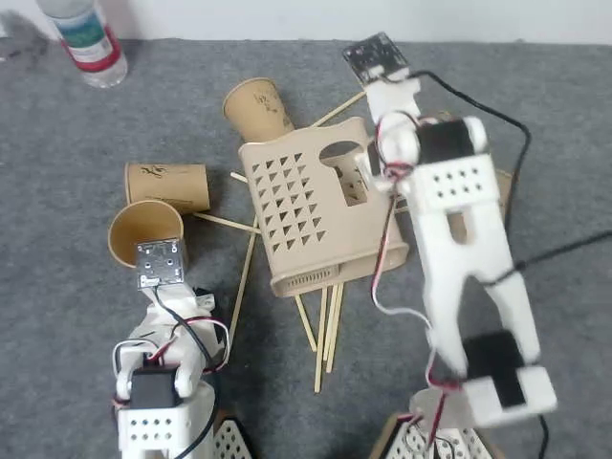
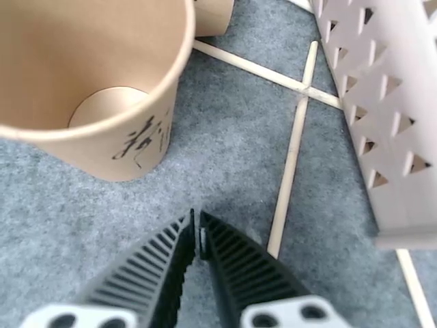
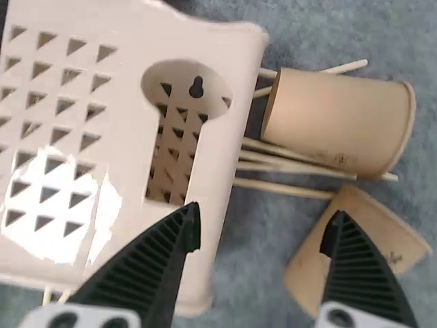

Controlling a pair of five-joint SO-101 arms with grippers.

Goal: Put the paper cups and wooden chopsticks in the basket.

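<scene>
The beige plastic basket [image 1: 320,206] lies overturned in the middle of the table. One paper cup [image 1: 258,107] lies behind it, and two more [image 1: 167,186] [image 1: 143,234] lie to its left. Wooden chopsticks [image 1: 325,325] are scattered around and under it. My left gripper [image 2: 198,229] is shut and empty, low over the carpet beside a cup [image 2: 89,82] and a chopstick [image 2: 290,164]. My right gripper [image 3: 263,225] is open over the basket's handle end [image 3: 102,137]. Near it lie two cups and several chopsticks [image 3: 287,164].
A plastic water bottle [image 1: 88,33] stands at the back left corner. The table is covered in grey carpet [image 1: 57,287]. The right arm [image 1: 469,268] reaches over the basket's right side, and the left arm [image 1: 163,354] sits at the front left.
</scene>
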